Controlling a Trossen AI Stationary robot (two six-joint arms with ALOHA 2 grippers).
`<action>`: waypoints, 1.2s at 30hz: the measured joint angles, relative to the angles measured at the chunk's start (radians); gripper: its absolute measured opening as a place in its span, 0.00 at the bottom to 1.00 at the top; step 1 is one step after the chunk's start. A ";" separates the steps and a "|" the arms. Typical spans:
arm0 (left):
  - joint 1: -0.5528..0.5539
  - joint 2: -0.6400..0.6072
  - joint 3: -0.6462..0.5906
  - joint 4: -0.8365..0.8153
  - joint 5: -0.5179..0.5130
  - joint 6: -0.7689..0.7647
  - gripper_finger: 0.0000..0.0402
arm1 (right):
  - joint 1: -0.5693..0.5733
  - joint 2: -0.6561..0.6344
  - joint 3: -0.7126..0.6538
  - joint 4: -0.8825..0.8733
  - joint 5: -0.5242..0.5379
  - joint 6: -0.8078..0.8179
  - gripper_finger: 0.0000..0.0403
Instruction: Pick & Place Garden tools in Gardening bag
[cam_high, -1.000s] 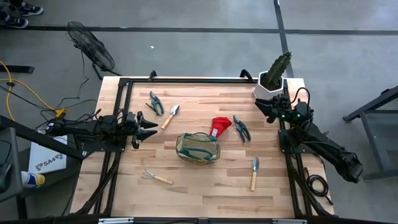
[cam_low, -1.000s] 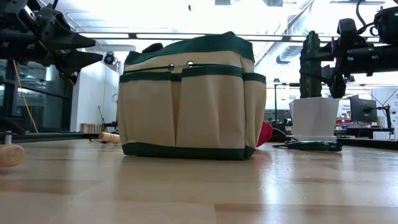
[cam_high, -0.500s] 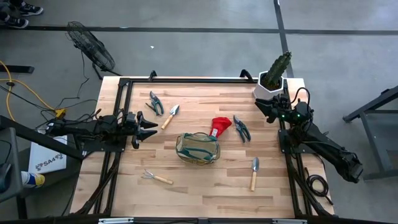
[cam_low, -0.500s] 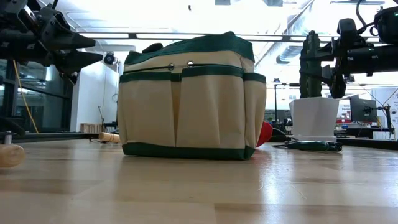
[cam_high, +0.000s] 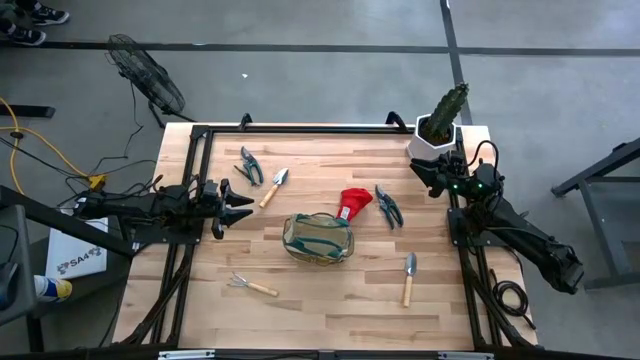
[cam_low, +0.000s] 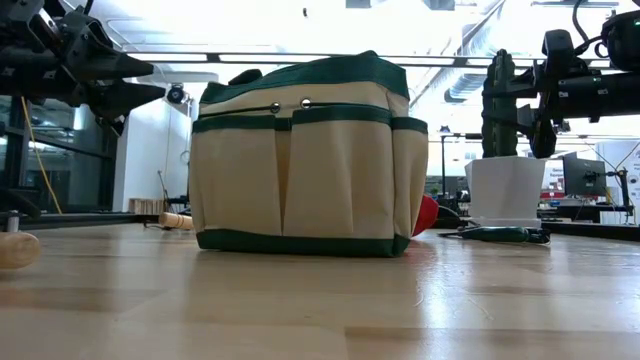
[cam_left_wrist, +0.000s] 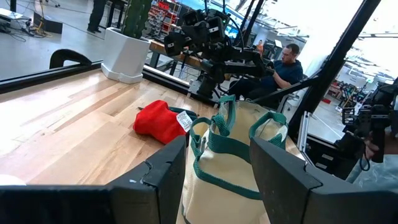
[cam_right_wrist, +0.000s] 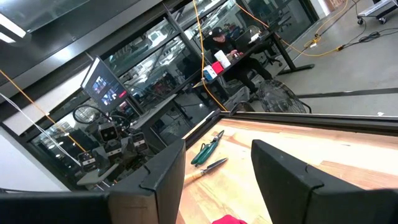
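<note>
Gardening bag (cam_high: 318, 238) mid-table, no tool visible inside; both grippers' jaws spread, holding nothing.

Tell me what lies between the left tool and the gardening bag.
Only bare tabletop, seen in the high view, between left tool and gardening bag.

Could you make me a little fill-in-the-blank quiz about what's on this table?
1. The gardening bag stands near the table's ____.
2. The red glove lies beside the bag, not ____ it.
3. The cactus grows in a ____ pot.
4. Both end effectors, left and right, hold ____.

Missing words: middle; inside; white; nothing
</note>
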 joint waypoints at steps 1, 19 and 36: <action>0.000 0.000 0.000 0.000 0.000 0.000 0.43 | 0.000 0.000 0.000 0.000 0.000 0.018 0.44; 0.000 0.000 0.000 0.000 0.000 0.000 0.43 | 0.000 0.000 0.000 0.016 -0.045 0.336 0.44; 0.000 0.000 0.000 -0.003 0.000 0.000 0.43 | 0.000 0.013 0.014 -0.028 -0.279 0.316 0.44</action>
